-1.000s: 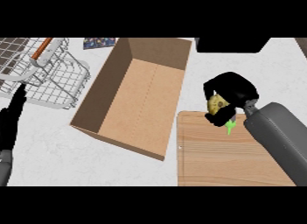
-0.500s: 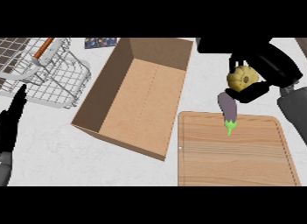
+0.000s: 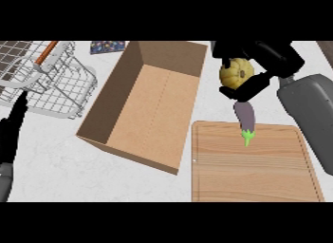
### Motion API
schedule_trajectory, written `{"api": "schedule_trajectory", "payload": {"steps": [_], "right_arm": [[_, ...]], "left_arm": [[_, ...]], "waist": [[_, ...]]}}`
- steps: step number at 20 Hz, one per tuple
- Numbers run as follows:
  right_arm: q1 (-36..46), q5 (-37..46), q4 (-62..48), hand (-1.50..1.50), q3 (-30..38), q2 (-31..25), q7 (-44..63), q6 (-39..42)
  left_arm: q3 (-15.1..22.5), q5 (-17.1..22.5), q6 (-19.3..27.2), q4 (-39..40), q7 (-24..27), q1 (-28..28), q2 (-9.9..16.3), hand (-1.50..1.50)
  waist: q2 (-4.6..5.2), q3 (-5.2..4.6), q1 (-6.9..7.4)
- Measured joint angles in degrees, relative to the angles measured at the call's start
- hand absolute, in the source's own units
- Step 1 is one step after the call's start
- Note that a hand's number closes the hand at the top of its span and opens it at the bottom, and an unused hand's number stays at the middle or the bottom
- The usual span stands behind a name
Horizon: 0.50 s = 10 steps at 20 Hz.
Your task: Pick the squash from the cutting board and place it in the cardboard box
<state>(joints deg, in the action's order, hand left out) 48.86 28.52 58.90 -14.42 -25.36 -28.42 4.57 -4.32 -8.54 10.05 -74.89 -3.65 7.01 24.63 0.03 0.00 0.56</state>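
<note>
My right hand is curled round a round yellow squash, holding it in the air just right of the cardboard box and above the far edge of the wooden cutting board. The open box lies left of the board, its inside bare. A purple eggplant with a green stem lies across the board's far edge, right under the squash. My left hand rests at the left edge, fingers straight.
A white wire basket stands at the back left. A small patterned card lies behind the box. My grey right forearm runs along the board's right side.
My right hand has lifted the squash off the board and carried it up and toward the back, closer to the box's right wall. The eggplant stayed. The left hand has not moved.
</note>
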Motion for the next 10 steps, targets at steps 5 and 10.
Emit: {"api": "schedule_trajectory", "payload": {"steps": [5, 10], "right_arm": [[3.91, -1.69, -0.04, 1.50, 0.90, 6.81, 6.64, 3.18], [9.39, -2.70, -2.52, 1.50, 1.98, 14.12, 14.66, 4.69]], "left_arm": [[-0.73, 0.05, -0.80, -0.70, 0.02, -0.99, 0.00, 0.00], [-0.58, -0.65, -0.41, 0.18, 1.22, -0.97, -1.41, 0.00]], "waist": [[-0.04, -0.02, 0.07], [0.01, -0.04, 0.20]]}}
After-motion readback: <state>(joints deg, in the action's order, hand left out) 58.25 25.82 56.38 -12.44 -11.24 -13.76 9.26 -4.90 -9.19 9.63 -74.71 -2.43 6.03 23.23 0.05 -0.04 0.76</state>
